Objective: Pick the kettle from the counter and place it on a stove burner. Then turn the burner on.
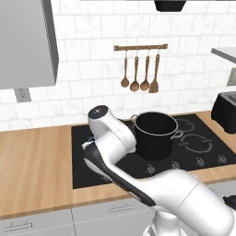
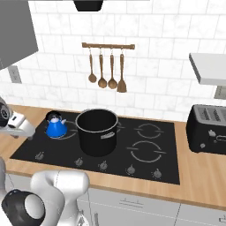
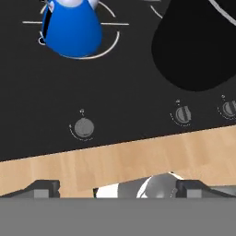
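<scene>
We see the blue kettle (image 2: pixel 56 126) at the middle left of the right base view, standing upright on a stove burner (image 2: pixel 70 133) at the rear left of the black cooktop (image 2: pixel 145 170); in the hand view it sits at the upper left, inside the ring lines. Just beside it, toward the centre of the frame, a big black pot (image 2: pixel 97 131) stands on the glass. Along the cooktop's front edge runs a row of round knobs (image 3: pixel 84 127), and in front of them lies the light wood counter (image 3: pixel 138 159), which also stretches to both sides of the cooktop. Our gripper (image 3: pixel 117 188) shows at the bottom of the hand view, its jaws spread wide with nothing between them, hanging over the counter's front strip, well apart from the kettle. The wall behind is white tile with a wooden rail of spoons (image 2: pixel 106 66). A black toaster (image 2: pixel 207 129) stands at the right edge, and a grey cabinet (image 1: pixel 26 44) fills the upper left of the left base view.
</scene>
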